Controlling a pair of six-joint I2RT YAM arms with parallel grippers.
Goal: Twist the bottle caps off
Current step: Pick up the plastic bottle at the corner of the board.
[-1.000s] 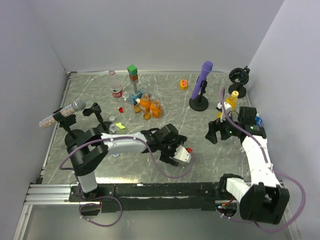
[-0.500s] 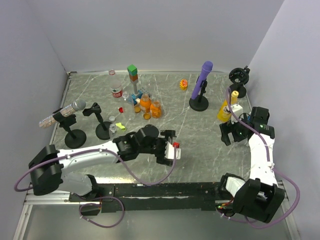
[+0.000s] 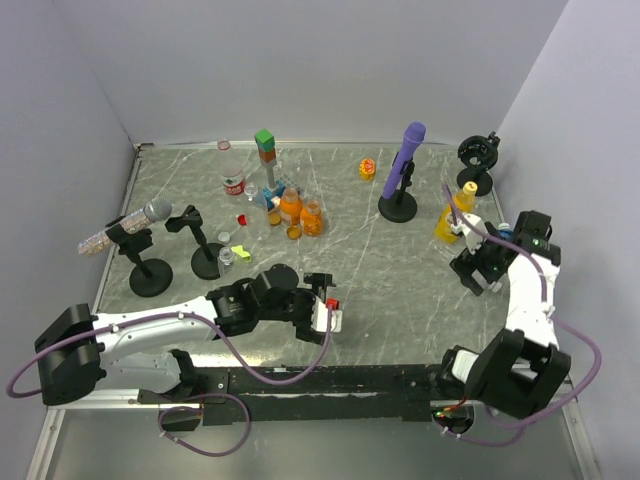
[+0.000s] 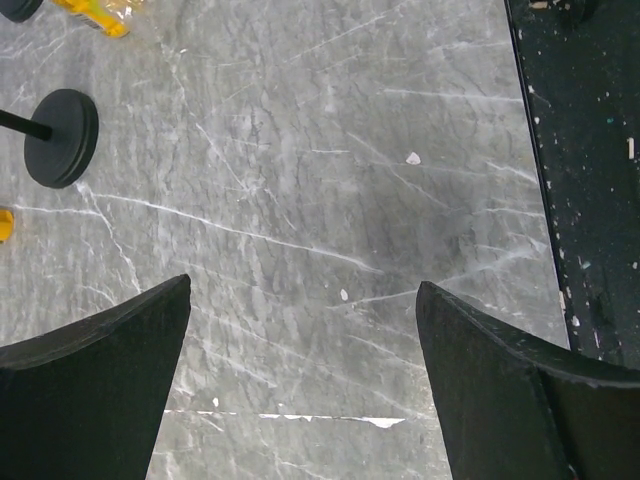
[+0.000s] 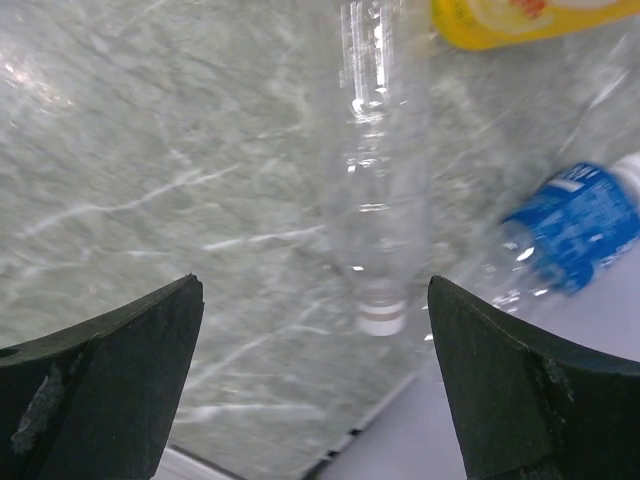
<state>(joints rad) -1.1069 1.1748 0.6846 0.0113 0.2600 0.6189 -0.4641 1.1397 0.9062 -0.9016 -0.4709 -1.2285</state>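
In the right wrist view a clear bottle lies on the table with its white cap toward the camera, between the open jaws of my right gripper but beyond the fingertips. A squat blue-labelled bottle lies to its right, and a yellow juice bottle sits at the top edge. From above, my right gripper is near the right wall, just in front of the yellow juice bottle. My left gripper is open and empty over bare table. More bottles and a loose red cap stand at the back left.
A purple microphone on a black stand is at the back centre. Green and orange blocks rise behind the bottle group. Two black stands are on the left, and the purple microphone's base shows in the left wrist view. The black front rail lies close by.
My left arm has drawn back to the left and toward the front edge, jaws still open. My right gripper has swung right toward the wall.
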